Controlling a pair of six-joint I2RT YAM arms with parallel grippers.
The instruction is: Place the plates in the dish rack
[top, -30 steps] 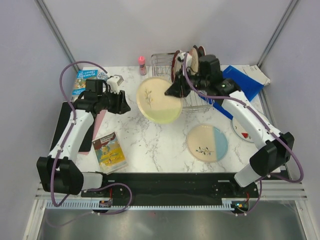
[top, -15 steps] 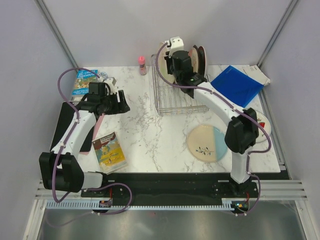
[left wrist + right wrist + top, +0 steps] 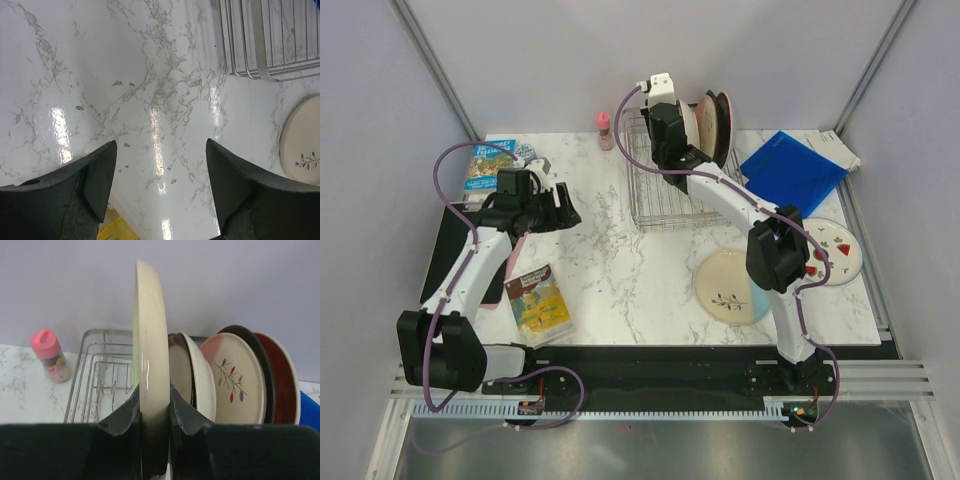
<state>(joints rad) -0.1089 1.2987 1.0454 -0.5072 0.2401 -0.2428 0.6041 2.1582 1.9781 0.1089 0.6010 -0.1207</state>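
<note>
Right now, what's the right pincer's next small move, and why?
Probably lower the pale yellow plate straight down into a free slot: the right pincer holds it upright over the dish rack, beside the plates standing there.

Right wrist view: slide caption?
Right gripper grips a pale yellow plate on edge at the dish rack, beside other plates slotted.

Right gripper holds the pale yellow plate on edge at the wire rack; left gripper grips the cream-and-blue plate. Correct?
Wrong on the left gripper: the left wrist view shows it open and empty over the white marble table, the round cream-and-light-blue plate lying apart. The right gripper does hold the round pale yellow plate on edge at the silver wire dish rack.
</note>
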